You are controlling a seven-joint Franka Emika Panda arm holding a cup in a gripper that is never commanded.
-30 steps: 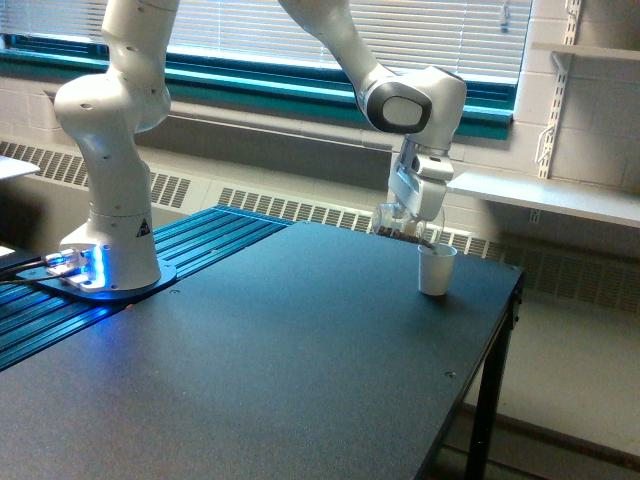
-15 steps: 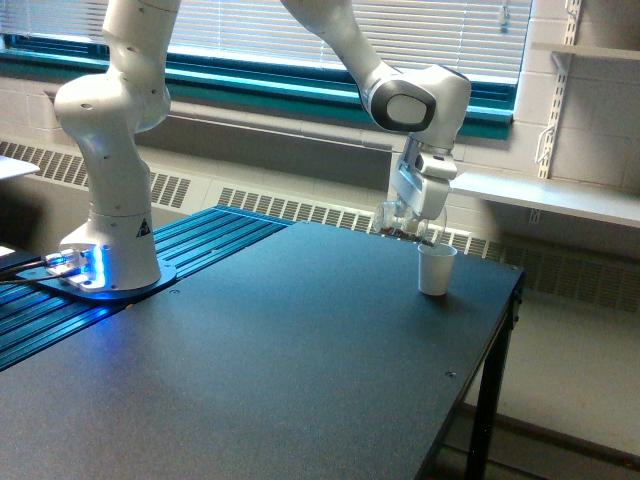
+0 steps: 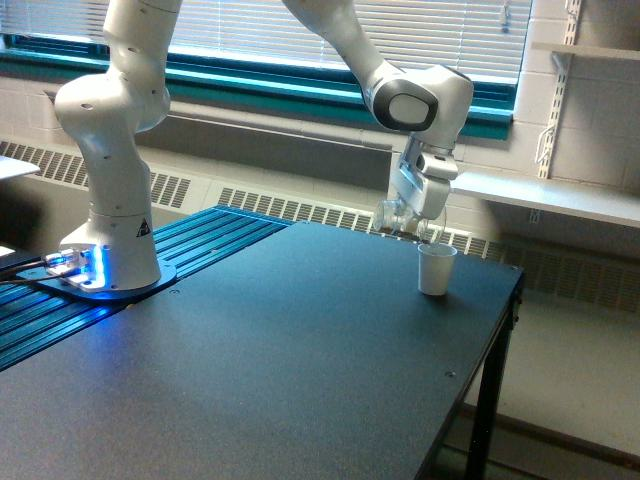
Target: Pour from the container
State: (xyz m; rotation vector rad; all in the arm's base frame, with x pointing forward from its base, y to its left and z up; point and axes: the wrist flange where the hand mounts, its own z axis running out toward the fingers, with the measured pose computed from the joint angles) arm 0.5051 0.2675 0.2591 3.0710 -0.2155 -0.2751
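White robot arm [image 3: 110, 130] with a grey joint cap and blue-lit base, clear container [image 3: 397, 217] showing brown contents, opaque white cup [image 3: 435, 269], matte black table [image 3: 260, 360], teal window sill [image 3: 270, 85], white slatted blinds [image 3: 250, 25], and pale painted block wall [image 3: 595, 110].

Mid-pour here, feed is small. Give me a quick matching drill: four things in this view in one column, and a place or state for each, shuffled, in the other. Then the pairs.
Things:
1. clear cup
2. white cup
3. arm base
4. table

Places or states:
A. standing upright near the table's far corner
B. black top, carrying the white cup
C. held tilted in the gripper, just above the white cup
D. at the exterior view's left, lit blue

Pairs: 1-C, 2-A, 3-D, 4-B
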